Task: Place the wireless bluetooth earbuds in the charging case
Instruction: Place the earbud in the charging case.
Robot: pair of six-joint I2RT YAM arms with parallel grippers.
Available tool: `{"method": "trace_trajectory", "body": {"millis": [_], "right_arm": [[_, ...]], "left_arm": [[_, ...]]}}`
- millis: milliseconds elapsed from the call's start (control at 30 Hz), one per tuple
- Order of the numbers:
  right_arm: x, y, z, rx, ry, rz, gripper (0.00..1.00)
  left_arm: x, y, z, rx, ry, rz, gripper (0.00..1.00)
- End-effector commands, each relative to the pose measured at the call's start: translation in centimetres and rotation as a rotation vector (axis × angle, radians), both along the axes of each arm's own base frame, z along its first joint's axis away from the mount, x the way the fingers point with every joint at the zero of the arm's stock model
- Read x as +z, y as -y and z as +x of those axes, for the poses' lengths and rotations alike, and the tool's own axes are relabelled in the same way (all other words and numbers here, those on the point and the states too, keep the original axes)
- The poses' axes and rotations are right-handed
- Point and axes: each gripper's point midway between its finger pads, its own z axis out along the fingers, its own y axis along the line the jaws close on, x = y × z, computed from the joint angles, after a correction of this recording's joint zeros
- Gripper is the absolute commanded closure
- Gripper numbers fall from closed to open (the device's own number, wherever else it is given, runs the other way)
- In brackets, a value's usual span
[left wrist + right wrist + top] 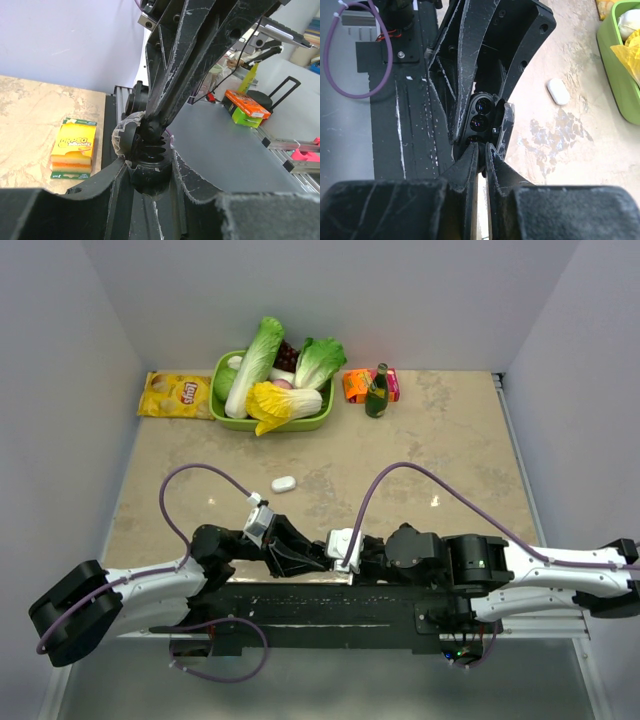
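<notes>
Both grippers meet at the near edge of the table. My left gripper is shut on an open black charging case, its lid swung out to one side. My right gripper comes in from the opposite side with its tips at the case's mouth, shut on a small dark piece that looks like a black earbud, mostly hidden. Glossy round shapes show inside the case. A closed white case lies on the table beyond the grippers.
A green basket of vegetables stands at the back, with a yellow chip bag on its left and a green bottle and an orange packet on its right. A sponge pack lies on the table. The black base plate runs under the arms.
</notes>
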Motion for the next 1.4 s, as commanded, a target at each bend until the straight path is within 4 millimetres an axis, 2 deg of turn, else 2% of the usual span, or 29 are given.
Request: {"method": "trace_trajectory", "body": {"millis": [0,367,600,700,800,867,933,967,1000,1067,1167,1267,1300,1367], "right_arm": [[0.1,-0.5,0.3,-0.018,0.016,0.009,1.00],[-0.7,-1.0,0.0,-0.011,0.001,-0.012,0.98],[0.4,-0.6,0.6,-0.063,0.002,0.037,0.70],[2.2,-0.5,1.1,-0.096,0.003,0.110,0.59],[5.0,-0.1,1.5,-0.129,-0.002,0.212,0.52],[7.6,0.7,1.8,-0.150,-0.006,0.308,0.47],[9.9,2.0,2.7,-0.216,-0.006,0.410,0.45],[11.1,3.4,3.1,-0.246,-0.009,0.474,0.42],[10.7,4.5,4.3,-0.340,0.000,0.493,0.41],[11.0,6.4,5.6,-0.450,-0.022,0.561,0.38],[7.8,8.3,7.6,-0.660,-0.055,0.546,0.35],[3.5,7.9,8.0,-0.739,-0.133,0.499,0.34],[1.1,7.4,8.1,-0.755,-0.150,0.455,0.34],[-1.6,6.3,8.3,-0.764,-0.251,0.437,0.34]], "left_arm": [[4.6,-0.7,-0.4,0.008,0.159,-0.166,1.00],[5.1,-0.7,-0.1,0.023,0.169,-0.178,1.00],[5.1,-0.7,0.0,0.032,0.168,-0.175,1.00],[4.8,-0.6,0.1,0.034,0.159,-0.168,1.00],[4.6,-0.5,0.2,0.034,0.155,-0.163,1.00],[4.3,-0.3,0.3,0.034,0.145,-0.157,1.00],[4.0,-0.2,0.4,0.036,0.141,-0.151,1.00],[3.9,-0.2,0.5,0.040,0.142,-0.149,1.00],[3.8,-0.3,0.6,0.046,0.137,-0.146,1.00],[3.7,-0.4,0.7,0.059,0.137,-0.149,1.00],[3.5,-0.7,1.0,0.093,0.131,-0.149,1.00],[3.3,-1.2,1.4,0.145,0.123,-0.159,1.00],[3.1,-1.6,1.6,0.175,0.113,-0.161,1.00],[2.7,-2.1,2.2,0.227,0.108,-0.162,1.00]]}}
